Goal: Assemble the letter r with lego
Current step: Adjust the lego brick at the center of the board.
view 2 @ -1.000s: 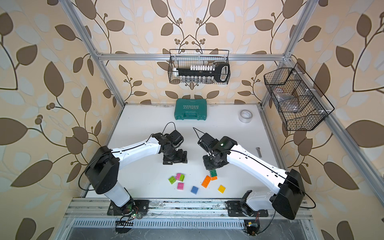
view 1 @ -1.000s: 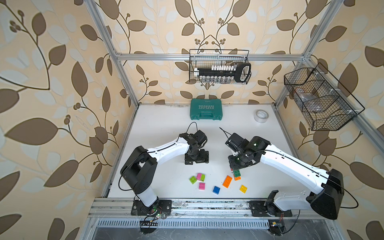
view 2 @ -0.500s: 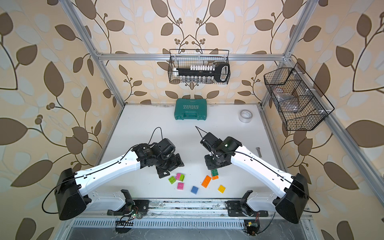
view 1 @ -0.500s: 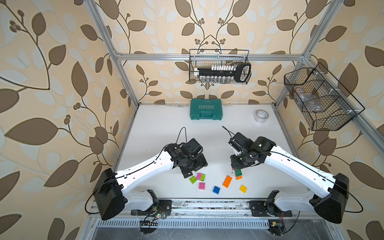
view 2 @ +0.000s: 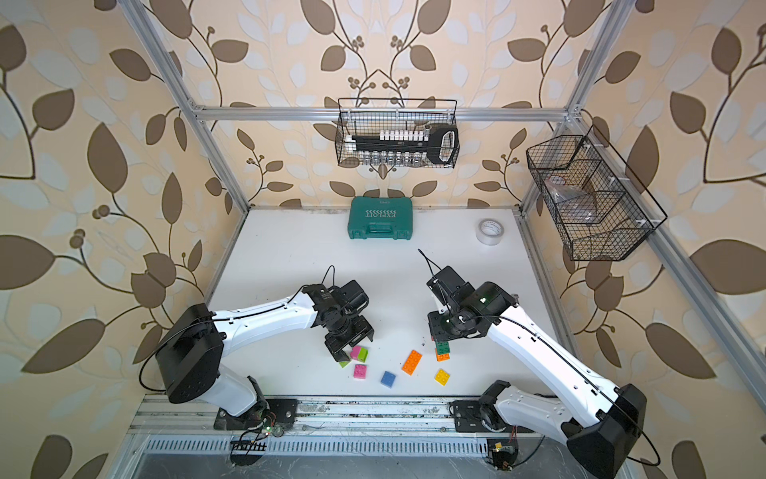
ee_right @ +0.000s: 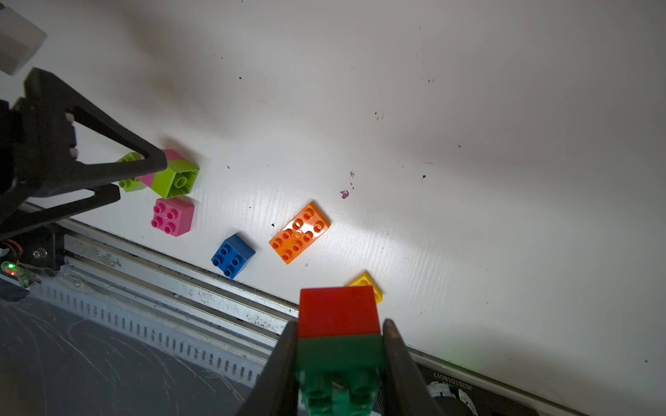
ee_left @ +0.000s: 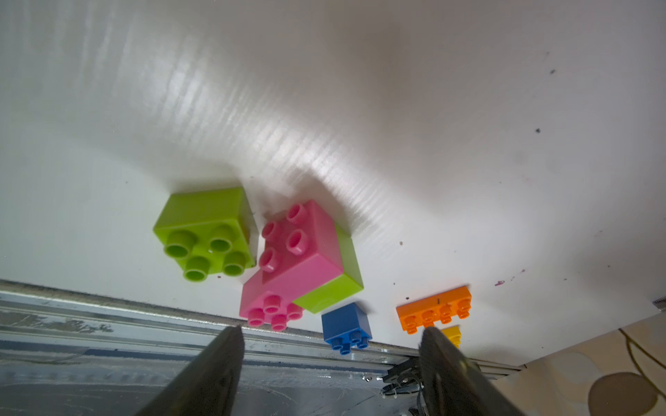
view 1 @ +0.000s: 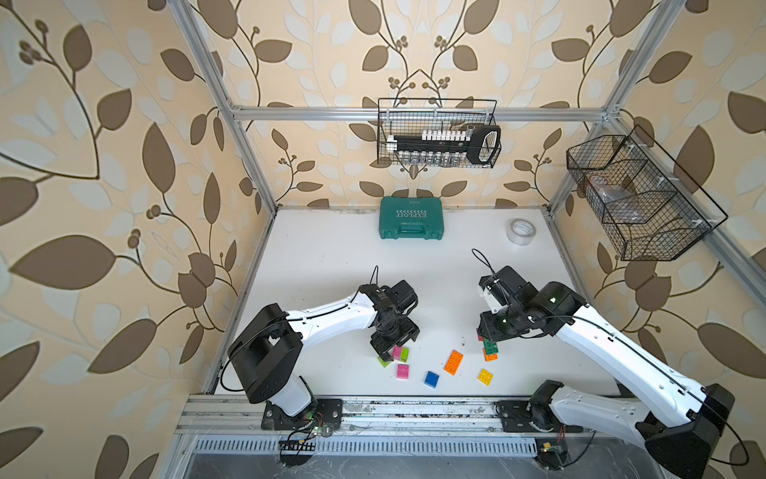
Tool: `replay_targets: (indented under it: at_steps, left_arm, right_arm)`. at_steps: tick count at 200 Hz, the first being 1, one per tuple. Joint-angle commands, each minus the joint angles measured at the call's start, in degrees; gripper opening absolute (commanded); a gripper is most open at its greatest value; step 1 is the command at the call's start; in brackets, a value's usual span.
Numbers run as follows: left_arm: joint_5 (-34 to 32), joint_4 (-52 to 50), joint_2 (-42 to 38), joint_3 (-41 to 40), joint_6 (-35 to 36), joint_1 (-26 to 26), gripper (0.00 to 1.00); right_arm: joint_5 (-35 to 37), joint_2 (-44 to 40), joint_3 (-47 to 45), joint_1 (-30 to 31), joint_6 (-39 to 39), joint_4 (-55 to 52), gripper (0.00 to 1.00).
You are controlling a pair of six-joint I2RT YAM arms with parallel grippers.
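Loose lego lies near the table's front edge: a lime brick [ee_left: 205,234], a pink brick joined to a lime one [ee_left: 299,248], a second pink brick [view 1: 403,370], a blue one [view 1: 431,378], a long orange one [view 1: 454,362] and a yellow one [view 1: 485,376]. My left gripper [view 1: 393,348] hangs open just above the lime and pink bricks, holding nothing. My right gripper [ee_right: 338,324] is shut on a red and dark green stack [ee_right: 338,306]. In both top views a small orange brick [view 1: 490,356] sits against the dark green one; whether they are joined is unclear.
A teal tool case [view 1: 411,223] lies at the back of the table, with a tape roll [view 1: 521,231] to its right. Wire baskets hang on the back wall [view 1: 439,132] and on the right wall [view 1: 638,199]. A metal rail [view 1: 373,408] borders the front edge.
My left arm has swung from the table's middle toward the front, down over the lime and pink bricks, with its jaws somewhat narrower. The right arm and its stack have moved a little to the right.
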Motion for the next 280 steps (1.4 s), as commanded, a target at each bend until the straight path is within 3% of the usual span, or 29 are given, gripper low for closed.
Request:
replay_targets:
  at_steps: [1, 64, 205, 239, 280]
  left_arm:
    - [-0.17, -0.06, 1.57, 0.78, -2.14, 0.00, 0.77]
    - [-1.19, -0.59, 5.78, 2.02, -0.72, -0.18, 0.70]
    - [-4.68, -6.19, 18.61, 14.95, 11.91, 0.00, 0.49]
    - [-5.14, -9.23, 20.57, 18.56, 16.65, 0.00, 0.44]
    - [-7.16, -15.80, 23.43, 23.71, 24.77, -0.02, 0.46]
  right_arm:
    - [-2.64, -0.41, -1.12, -0.63, -2.05, 0.54, 0.00]
    - [-4.02, 0.39, -0.94, -0.73, -2.84, 1.89, 0.00]
    - [-6.20, 0.83, -2.80, -0.72, -4.12, 1.63, 0.00]
    - [-5.73, 0.39, -2.61, -0.77, -4.25, 0.93, 0.00]
    - [-5.93, 0.54, -3.10, -0.81, -4.23, 1.02, 0.00]
